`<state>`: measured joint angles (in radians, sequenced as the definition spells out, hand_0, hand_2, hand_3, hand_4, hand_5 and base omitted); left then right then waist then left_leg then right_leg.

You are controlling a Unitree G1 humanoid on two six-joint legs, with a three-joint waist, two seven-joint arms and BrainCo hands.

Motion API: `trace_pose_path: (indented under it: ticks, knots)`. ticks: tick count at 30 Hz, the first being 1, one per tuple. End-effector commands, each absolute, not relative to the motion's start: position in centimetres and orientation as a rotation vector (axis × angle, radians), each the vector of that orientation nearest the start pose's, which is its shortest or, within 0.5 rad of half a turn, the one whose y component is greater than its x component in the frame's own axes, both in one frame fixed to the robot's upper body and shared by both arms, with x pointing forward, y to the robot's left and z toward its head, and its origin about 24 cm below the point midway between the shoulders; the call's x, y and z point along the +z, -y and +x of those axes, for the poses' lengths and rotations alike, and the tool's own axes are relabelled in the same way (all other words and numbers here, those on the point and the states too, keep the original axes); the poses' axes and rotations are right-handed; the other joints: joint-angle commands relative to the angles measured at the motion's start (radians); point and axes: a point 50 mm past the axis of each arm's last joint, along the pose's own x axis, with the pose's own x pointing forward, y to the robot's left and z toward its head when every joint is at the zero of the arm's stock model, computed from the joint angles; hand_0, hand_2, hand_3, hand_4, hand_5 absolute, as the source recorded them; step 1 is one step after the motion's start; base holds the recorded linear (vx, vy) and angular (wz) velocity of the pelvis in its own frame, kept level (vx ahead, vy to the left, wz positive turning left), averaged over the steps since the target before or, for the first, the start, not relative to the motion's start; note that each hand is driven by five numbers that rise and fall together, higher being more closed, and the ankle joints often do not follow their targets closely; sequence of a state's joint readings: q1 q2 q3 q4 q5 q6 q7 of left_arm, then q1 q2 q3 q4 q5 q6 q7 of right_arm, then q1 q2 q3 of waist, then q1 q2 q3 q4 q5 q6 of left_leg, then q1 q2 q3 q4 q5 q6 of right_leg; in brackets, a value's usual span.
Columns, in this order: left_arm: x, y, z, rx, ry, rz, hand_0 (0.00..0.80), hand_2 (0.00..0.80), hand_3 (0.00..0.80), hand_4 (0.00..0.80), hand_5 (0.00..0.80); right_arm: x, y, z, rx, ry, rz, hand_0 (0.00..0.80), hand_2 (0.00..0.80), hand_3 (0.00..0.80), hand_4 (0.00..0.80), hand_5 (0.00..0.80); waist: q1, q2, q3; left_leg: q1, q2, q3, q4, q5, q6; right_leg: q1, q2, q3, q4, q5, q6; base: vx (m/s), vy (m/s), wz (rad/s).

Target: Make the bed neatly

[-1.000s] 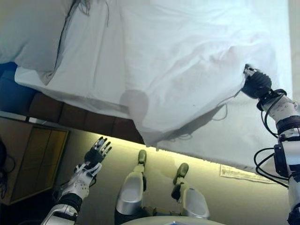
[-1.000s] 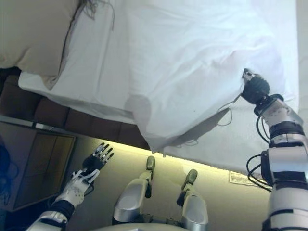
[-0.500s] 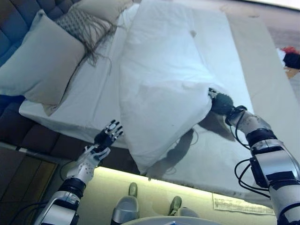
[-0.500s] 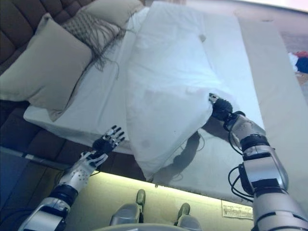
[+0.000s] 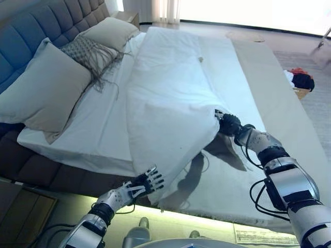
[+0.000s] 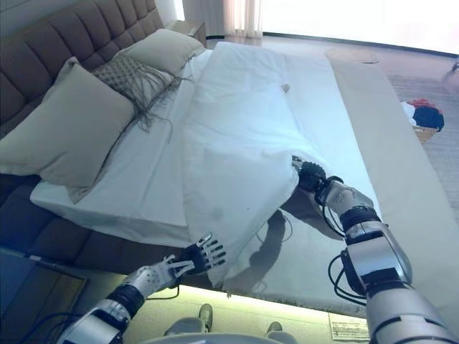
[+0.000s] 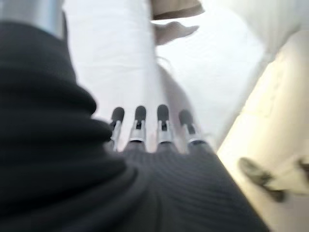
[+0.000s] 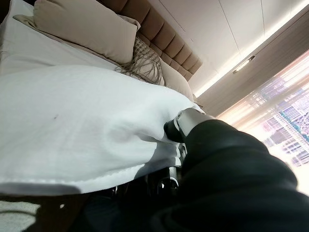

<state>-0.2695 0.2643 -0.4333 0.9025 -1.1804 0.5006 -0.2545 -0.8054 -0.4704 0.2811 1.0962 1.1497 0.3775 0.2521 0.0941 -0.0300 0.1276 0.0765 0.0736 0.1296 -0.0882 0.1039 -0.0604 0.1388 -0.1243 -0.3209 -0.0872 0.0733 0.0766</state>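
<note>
We see a basket (image 5: 301,92) of red and dark clothes (image 5: 301,80) on the carpet (image 5: 320,111), well apart from the window (image 5: 248,9).

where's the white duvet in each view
Left eye view: duvet mid-frame, lifted edge at the right hand.
Right eye view: duvet mid-frame.
Left wrist view: white cloth past the fingers.
Right wrist view: duvet fills the middle.
Shared landmark: beige pillow.

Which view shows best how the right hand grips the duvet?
The right wrist view: the right hand shows close up, its thumb curled over the white duvet edge, fingers hidden beneath. Both eye views show the hand small at the lifted edge. The left wrist view shows the left hand instead.
</note>
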Motion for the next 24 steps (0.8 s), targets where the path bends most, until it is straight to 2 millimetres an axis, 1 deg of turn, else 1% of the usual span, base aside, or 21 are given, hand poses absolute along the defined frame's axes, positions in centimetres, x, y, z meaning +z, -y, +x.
trace_pose_path:
  ticks: [1,5,9,13,19,24]
  knots:
    - [-10.9,-10.7,19.8,-0.273,-1.241,-0.953,0.000,0.000,0.000,0.000,0.000,9.2,20.2,38.4,0.231,-0.350,0.629,0.800,0.800,0.800,0.800,0.800,-0.008,-0.021,-0.056,0.023,0.088,0.041,0.001,-0.070,-0.060,-0.021,-0.039,0.000,0.000,-0.002,0.085,-0.049,-0.105,-0.06]
    - [-11.0,-9.6,18.7,-0.297,-1.325,-1.003,0.000,0.000,0.000,0.000,0.000,9.9,18.6,38.8,0.255,-0.318,0.647,0.800,0.800,0.800,0.800,0.800,-0.011,-0.035,-0.030,-0.003,0.099,0.041,0.001,-0.061,-0.065,-0.050,-0.026,0.010,0.000,0.005,0.083,-0.083,-0.110,-0.07]
    - [-10.5,-8.6,19.0,-0.291,-1.335,-1.105,0.000,0.000,0.000,0.000,0.000,11.0,17.0,39.2,0.293,-0.283,0.666,0.800,0.800,0.800,0.800,0.800,-0.018,-0.053,0.002,-0.023,0.114,0.044,0.001,-0.052,-0.069,-0.076,-0.011,0.023,0.000,0.013,0.080,-0.120,-0.122,-0.06]
    - [-9.1,-7.3,20.6,-0.328,-1.248,-1.237,0.000,0.000,0.000,0.000,0.000,11.5,15.4,39.3,0.328,-0.271,0.685,0.800,0.800,0.800,0.800,0.800,-0.028,-0.075,0.021,-0.031,0.130,0.052,0.001,-0.047,-0.074,-0.090,0.006,0.036,0.000,0.018,0.076,-0.060,-0.111,-0.15]
    - [-6.5,-5.2,23.3,-0.365,-1.057,-1.409,0.000,0.000,0.000,0.000,0.000,11.0,14.5,38.7,0.347,-0.281,0.717,0.800,0.800,0.800,0.800,0.800,-0.040,-0.107,0.026,-0.023,0.156,0.065,0.001,-0.047,-0.081,-0.090,0.028,0.042,0.000,0.020,0.070,-0.010,-0.108,-0.10]
    - [-4.7,-4.2,25.3,-0.326,-0.894,-1.550,0.000,0.000,0.000,0.000,0.000,10.1,14.0,38.1,0.354,-0.311,0.736,0.800,0.800,0.800,0.800,0.800,-0.055,-0.119,0.010,-0.007,0.172,0.080,0.001,-0.048,-0.089,-0.079,0.039,0.048,0.000,0.015,0.065,0.041,-0.060,-0.11]
